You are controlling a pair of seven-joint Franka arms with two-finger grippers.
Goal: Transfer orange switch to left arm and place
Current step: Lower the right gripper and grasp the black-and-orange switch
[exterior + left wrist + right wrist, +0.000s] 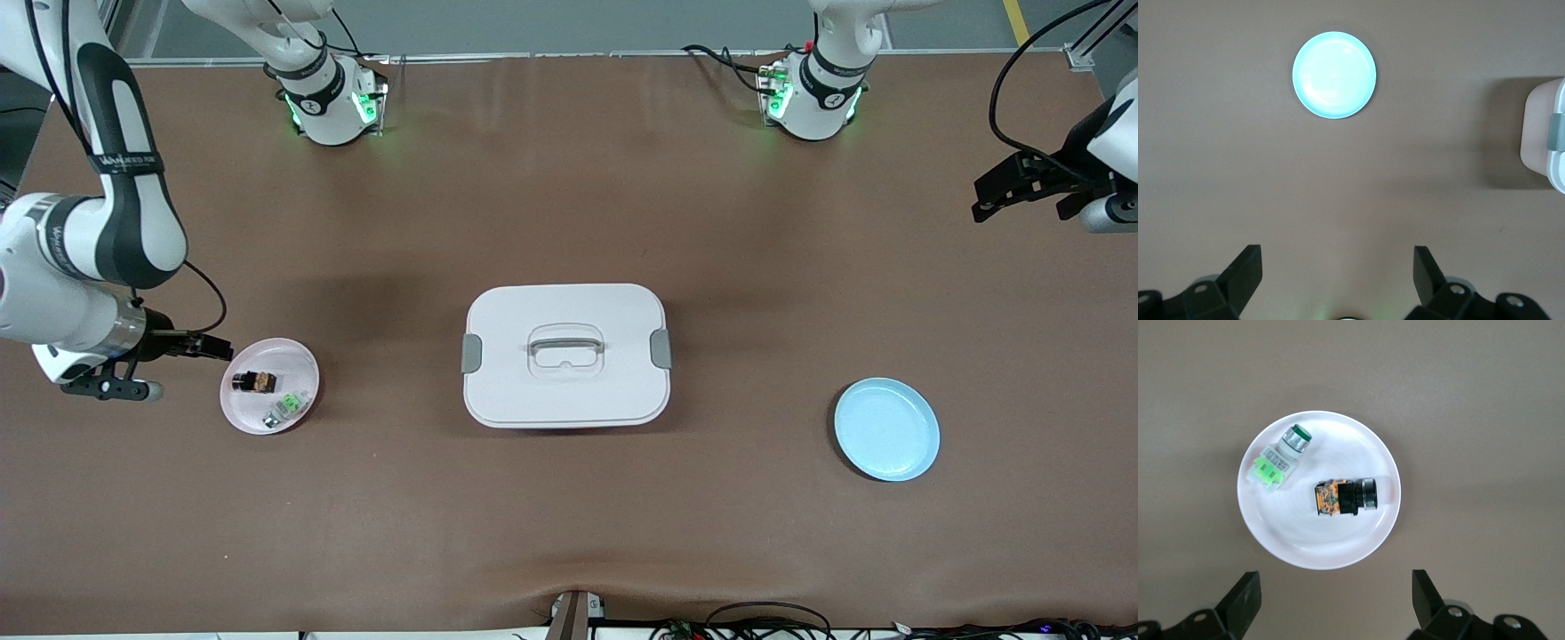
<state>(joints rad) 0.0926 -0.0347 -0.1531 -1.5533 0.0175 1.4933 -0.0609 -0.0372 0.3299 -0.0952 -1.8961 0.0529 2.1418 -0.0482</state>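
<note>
The orange switch (254, 382) (1343, 497), a small black part with an orange middle, lies on a pale pink plate (295, 359) (1305, 535) at the right arm's end of the table. My right gripper (210, 347) (1336, 597) hangs open and empty just beside that plate's rim, apart from the switch. The white box (565, 382) (1542, 133) with grey clips and handle stands shut at the table's middle. Open and empty too, my left gripper (985, 200) (1338, 277) is over bare table at the left arm's end.
A green-and-clear part (286, 409) (1279, 461) shares the pink plate with the switch, nearer the front camera. A light blue plate (886, 428) (1334, 75) lies between the box and the left arm's end. Cables run along the table's front edge.
</note>
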